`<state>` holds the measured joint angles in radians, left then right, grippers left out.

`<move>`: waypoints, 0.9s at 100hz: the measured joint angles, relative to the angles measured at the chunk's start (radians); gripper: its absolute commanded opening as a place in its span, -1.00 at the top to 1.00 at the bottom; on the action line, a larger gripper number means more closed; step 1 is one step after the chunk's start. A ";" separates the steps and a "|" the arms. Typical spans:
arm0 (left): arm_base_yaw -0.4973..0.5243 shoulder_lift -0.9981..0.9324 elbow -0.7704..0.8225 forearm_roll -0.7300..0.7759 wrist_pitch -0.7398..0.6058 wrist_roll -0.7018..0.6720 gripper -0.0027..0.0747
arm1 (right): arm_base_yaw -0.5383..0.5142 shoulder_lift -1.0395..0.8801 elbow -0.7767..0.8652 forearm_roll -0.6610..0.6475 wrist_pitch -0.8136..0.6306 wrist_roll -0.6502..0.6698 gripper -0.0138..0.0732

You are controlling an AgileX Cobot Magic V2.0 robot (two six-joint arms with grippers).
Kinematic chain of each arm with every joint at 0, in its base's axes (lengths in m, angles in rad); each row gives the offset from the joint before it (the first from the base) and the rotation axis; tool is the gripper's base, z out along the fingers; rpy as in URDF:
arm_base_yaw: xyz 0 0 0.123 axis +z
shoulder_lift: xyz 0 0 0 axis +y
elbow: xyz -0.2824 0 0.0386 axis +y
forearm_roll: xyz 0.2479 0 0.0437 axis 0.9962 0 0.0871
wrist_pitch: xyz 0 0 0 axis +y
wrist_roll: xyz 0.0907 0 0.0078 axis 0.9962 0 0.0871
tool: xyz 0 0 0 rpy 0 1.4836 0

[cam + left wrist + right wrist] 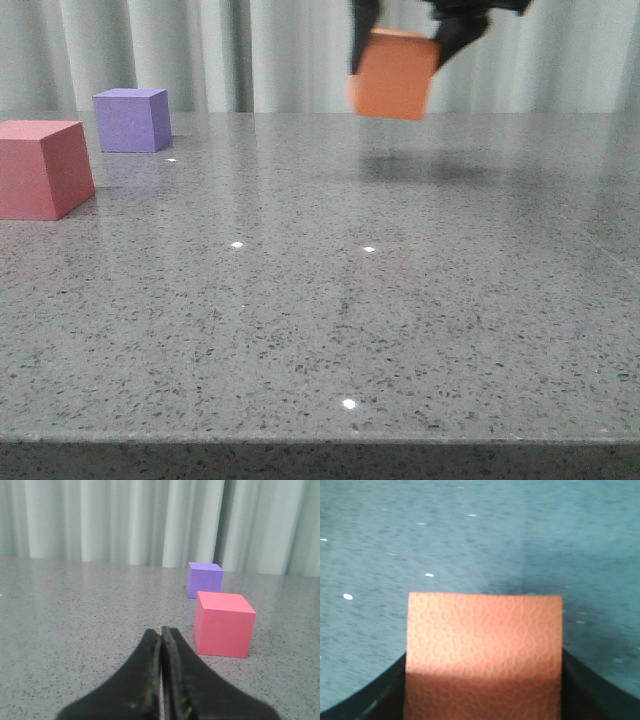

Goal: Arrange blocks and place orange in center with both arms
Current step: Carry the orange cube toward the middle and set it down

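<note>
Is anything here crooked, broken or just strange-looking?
Nothing looks damaged. The one odd sight is the orange cube: it hangs in the air, slightly tilted, pinched by the right gripper, with its shadow on the table below. The pinkish-red cube and purple cube sit flat at the left.

right gripper [405, 40] cut off by top edge; orange cube [393, 74] motion-blurred; pink cube [40, 168] clipped at left edge.

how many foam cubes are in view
3. The matte orange foam cube is held above the table by the right gripper. The pinkish-red foam cube sits at the table's left edge, with the purple foam cube behind it.
</note>
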<state>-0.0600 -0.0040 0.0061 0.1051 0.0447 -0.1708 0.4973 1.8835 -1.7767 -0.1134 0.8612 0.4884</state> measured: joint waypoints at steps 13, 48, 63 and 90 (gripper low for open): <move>0.000 0.000 0.000 0.000 0.000 0.000 0.98 | 0.072 0.095 -0.113 -0.054 0.015 0.088 -0.26; 0.000 0.000 0.000 0.000 0.000 0.000 0.98 | 0.186 0.327 -0.422 -0.162 0.172 0.202 -0.26; 0.000 0.000 0.000 0.000 0.000 0.000 0.98 | 0.201 0.370 -0.461 -0.163 0.187 0.242 -0.26; 0.000 0.000 0.000 0.000 0.000 0.000 0.98 | 0.201 0.391 -0.469 -0.166 0.192 0.281 -0.33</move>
<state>-0.0600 -0.0040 0.0061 0.1051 0.0447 -0.1708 0.6979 2.2740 -2.2456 -0.2792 1.0534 0.7699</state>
